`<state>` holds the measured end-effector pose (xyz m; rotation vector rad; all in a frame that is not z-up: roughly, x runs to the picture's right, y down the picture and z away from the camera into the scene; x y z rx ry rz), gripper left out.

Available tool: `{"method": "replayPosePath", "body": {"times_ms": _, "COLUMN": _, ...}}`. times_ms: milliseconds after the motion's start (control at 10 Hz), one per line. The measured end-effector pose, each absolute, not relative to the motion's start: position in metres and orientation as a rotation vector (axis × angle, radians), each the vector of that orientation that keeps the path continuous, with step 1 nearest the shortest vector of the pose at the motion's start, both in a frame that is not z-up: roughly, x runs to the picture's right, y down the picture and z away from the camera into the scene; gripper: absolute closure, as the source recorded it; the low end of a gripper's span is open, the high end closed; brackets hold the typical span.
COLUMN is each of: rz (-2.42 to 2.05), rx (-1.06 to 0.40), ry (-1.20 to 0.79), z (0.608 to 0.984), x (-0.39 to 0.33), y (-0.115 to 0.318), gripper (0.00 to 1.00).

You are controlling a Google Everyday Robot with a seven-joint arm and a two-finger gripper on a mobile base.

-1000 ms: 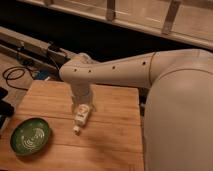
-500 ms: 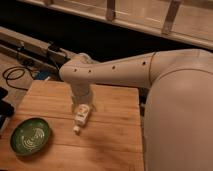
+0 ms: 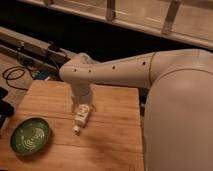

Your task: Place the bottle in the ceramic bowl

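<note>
Dim and warm-toned overall. Brightest on white arm (image 3: 130,70) and along upper edge, black band between. Gripper (image 3: 82,107) well above table (image 3: 117,132) centre, soft shadow just right of it.

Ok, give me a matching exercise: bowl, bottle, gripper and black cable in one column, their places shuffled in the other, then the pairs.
1 ceramic bowl
2 bottle
3 gripper
4 black cable

A lying on its side, mid wooden table
B off the table, far left
C near-left corner of the table
D directly over the bottle's far end

Pairs: 1-C, 2-A, 3-D, 4-B.
</note>
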<state>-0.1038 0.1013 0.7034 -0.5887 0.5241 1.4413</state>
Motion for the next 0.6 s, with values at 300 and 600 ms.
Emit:
{"method": "replayPosePath", "body": {"times_ms": 300, "rz": 1.507, "rx": -0.545, "ry": 0.497, "z": 0.709, "x": -0.097, "y": 0.101, "gripper": 0.35}}
{"method": "replayPosePath", "body": {"times_ms": 600, "rz": 1.659, "rx": -0.427, "ry": 0.452, "z": 0.745, "x": -0.072, "y": 0.099, "gripper": 0.35}}
